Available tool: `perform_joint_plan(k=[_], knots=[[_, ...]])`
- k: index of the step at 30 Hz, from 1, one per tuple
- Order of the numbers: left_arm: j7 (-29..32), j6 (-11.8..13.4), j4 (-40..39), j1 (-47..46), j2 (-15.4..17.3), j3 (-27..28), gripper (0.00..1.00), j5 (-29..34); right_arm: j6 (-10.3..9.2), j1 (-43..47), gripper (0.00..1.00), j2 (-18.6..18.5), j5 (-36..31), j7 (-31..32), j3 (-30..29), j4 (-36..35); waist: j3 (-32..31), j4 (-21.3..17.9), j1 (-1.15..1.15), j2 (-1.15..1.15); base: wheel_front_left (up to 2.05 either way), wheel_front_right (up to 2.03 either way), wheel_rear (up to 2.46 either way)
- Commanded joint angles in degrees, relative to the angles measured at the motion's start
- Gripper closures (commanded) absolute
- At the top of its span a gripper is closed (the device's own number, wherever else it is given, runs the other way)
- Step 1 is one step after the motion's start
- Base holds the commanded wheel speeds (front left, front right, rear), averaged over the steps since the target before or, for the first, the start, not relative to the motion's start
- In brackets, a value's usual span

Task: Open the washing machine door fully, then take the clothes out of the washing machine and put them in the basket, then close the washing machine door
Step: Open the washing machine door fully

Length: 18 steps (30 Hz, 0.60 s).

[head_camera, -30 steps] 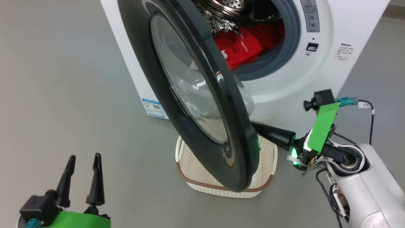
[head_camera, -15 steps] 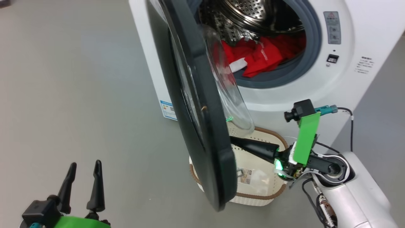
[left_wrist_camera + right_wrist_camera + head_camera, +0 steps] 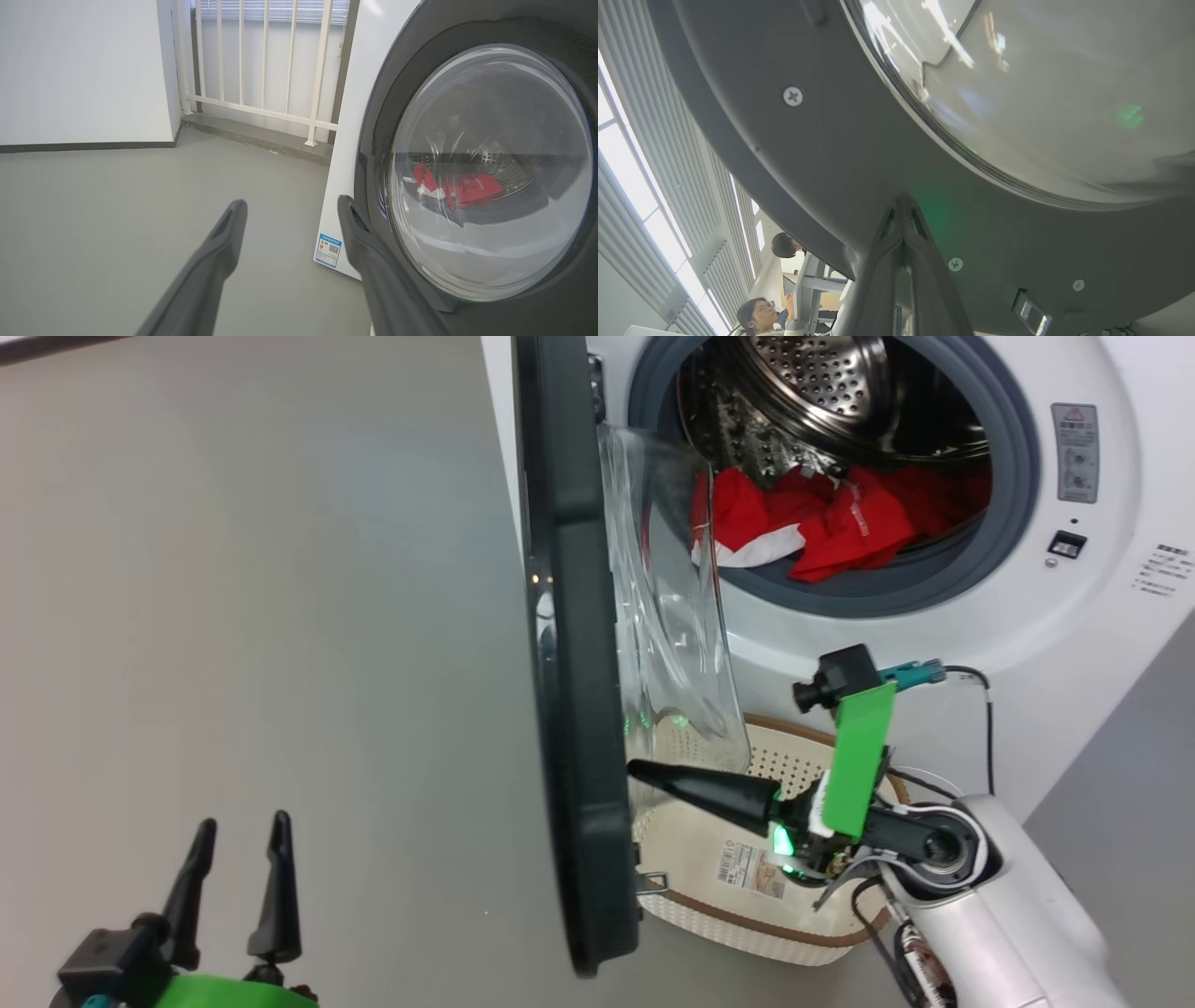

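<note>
A: Looking at the washing machine (image 3: 934,644): door (image 3: 569,663) stands edge-on, left of opening. Why's right gripper (image 3: 644,773) pressed shut, tip vs its inner face?
B: Prob. a blunt pusher, nothing pinched. Below, near side: basket (image 3: 747,922), ready for clothes (image 3: 840,527) far in the drum (image 3: 822,383). Spread, idle, near left: left gripper (image 3: 241,823).

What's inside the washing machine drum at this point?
Red clothes with white trim lie heaped low in the steel drum. The door's glass bowl overlaps the heap's left end; anything beneath the heap is hidden.
</note>
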Motion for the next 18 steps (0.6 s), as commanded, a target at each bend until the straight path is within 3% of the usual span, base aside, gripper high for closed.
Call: perform_joint_plan(k=[1,18], knots=[[-0.47,-0.17,-1.33,-0.44,0.93,2.66,0.0,0.29,0.1,-0.61,1.0,2.06,-0.61,0.33,1.78,-1.05,0.34,0.77,0.0,0.0,0.0,0.0,0.0],[-0.47,-0.17,-3.86,1.01,-0.75,6.65,0.0,0.56,0.1,-5.5,1.0,3.77,-0.23,-0.6,5.39,2.53,2.2,1.58,0.0,0.0,0.0,0.0,0.0]])
